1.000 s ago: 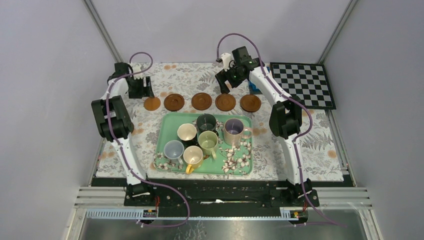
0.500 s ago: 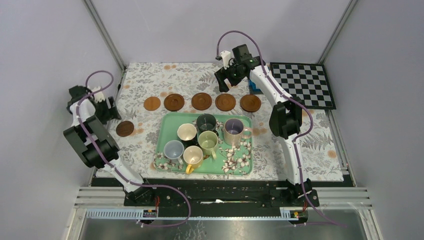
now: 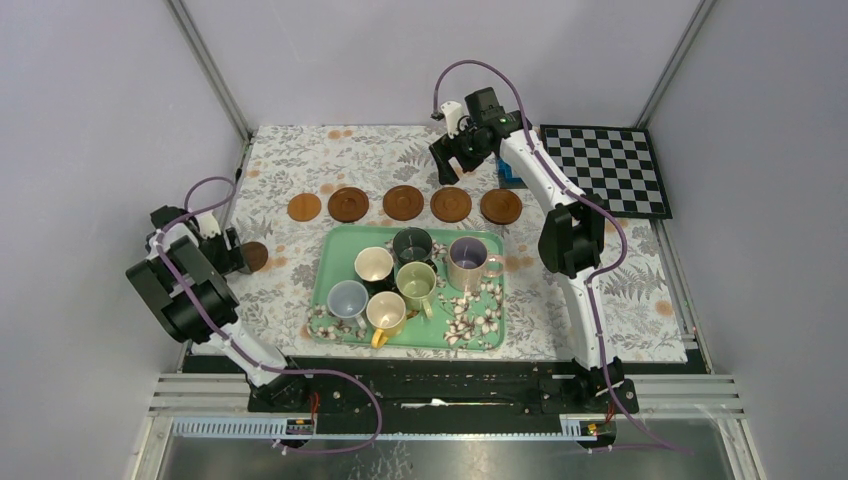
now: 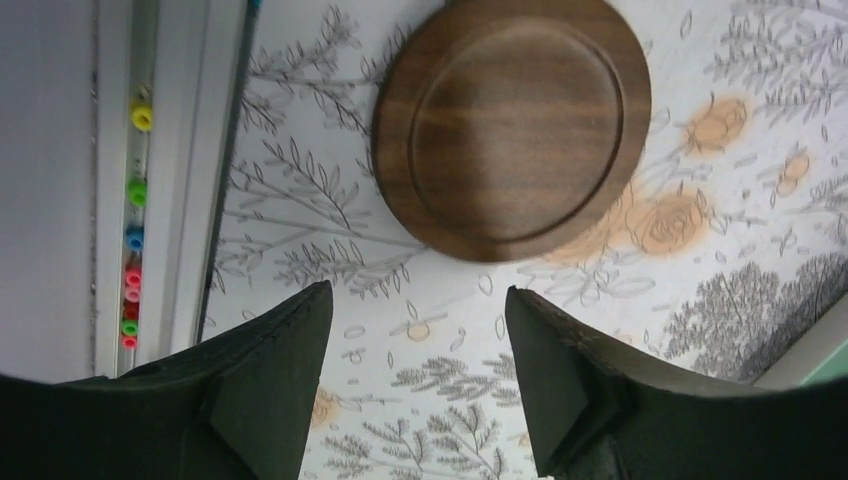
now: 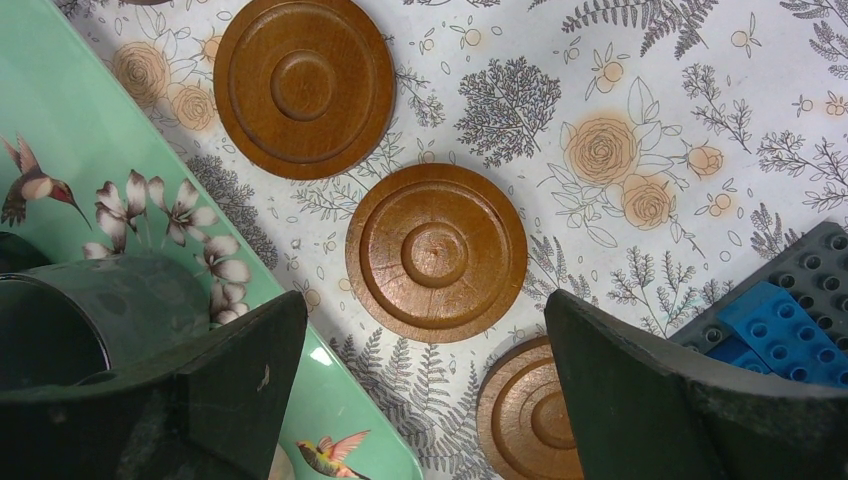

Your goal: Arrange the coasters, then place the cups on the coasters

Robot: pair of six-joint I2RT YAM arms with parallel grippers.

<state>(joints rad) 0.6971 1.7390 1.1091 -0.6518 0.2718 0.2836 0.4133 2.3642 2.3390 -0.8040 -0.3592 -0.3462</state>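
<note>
At the near middle of the floral-clothed surface (image 3: 600, 290), six cups stand bunched on a green tray (image 3: 335, 255): yellow cup (image 3: 386, 312) and pale blue cup (image 3: 347, 298) nearest, then olive green cup (image 3: 416, 282) and cream cup (image 3: 373, 265), with the pinkish-beige cup (image 3: 467, 260) and dark green cup (image 3: 411, 244) at the far side. Off the tray's left edge, the left claw (image 4: 415, 292) sits low over the cloth with its fingers moderately apart and nothing between them. A dark coaster (image 4: 512, 125) lies flat just beyond the fingertips, apart from both of them. The left arm is folded tight against the surface's left edge, elbow pulled toward the near side. Farther back, five coasters lie in a line along the tray's far edge, from a lighter coaster (image 3: 304, 207) at the left end to the rightmost coaster (image 3: 500, 206). None of them carries a cup. Above that line the right claw (image 5: 425, 298) hangs spread wide and empty, facing down. A brown ringed coaster (image 5: 436, 252) lies on the cloth below the gap between its fingers. The right arm reaches far out from its base, wrist bent downward. A blue toy brick (image 5: 775, 320) lies near that claw, and a chessboard (image 3: 605, 170) lies at the far right.
</note>
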